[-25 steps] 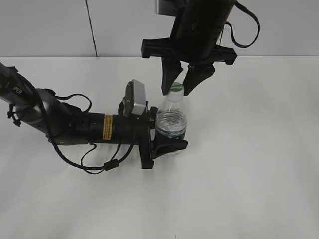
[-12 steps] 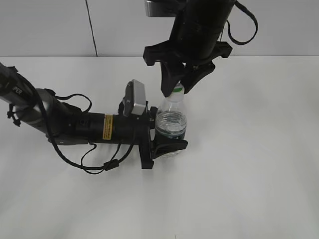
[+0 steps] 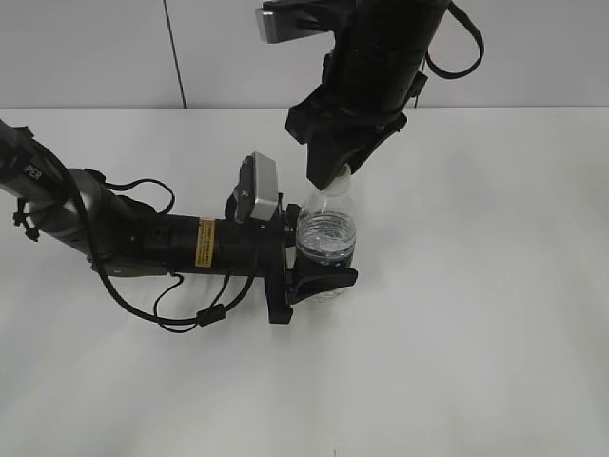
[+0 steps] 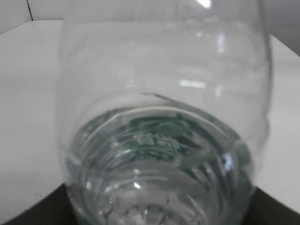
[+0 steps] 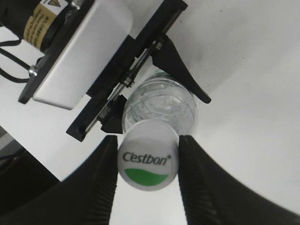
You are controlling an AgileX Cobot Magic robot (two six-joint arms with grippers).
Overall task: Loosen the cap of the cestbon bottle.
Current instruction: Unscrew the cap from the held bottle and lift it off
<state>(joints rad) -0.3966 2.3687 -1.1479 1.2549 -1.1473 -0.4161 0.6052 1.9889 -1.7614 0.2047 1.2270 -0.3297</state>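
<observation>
The cestbon bottle [image 3: 326, 233] stands upright on the white table, clear with a dark green label low on its body. My left gripper [image 3: 320, 255] lies level and is shut on the bottle's body. The bottle [image 4: 159, 117] fills the left wrist view, with the left gripper [image 4: 159, 208] showing only as dark finger edges at the bottom corners. My right gripper [image 3: 335, 174] comes down from above and is shut on the cap [image 3: 340, 175]. In the right wrist view the white cap [image 5: 147, 161], with its green half-circle, sits between the two black fingers of the right gripper [image 5: 147, 150], which touch both sides of it.
The left arm [image 3: 143, 238] lies along the table at the left with loose black cables [image 3: 190, 309]. The left wrist camera housing [image 5: 75, 51] is close beside the bottle. A grey wall [image 3: 95, 48] runs behind the table.
My right gripper has stayed shut on the cap, and its wrist has turned about the bottle's axis. The left gripper and the bottle have stayed in place.
</observation>
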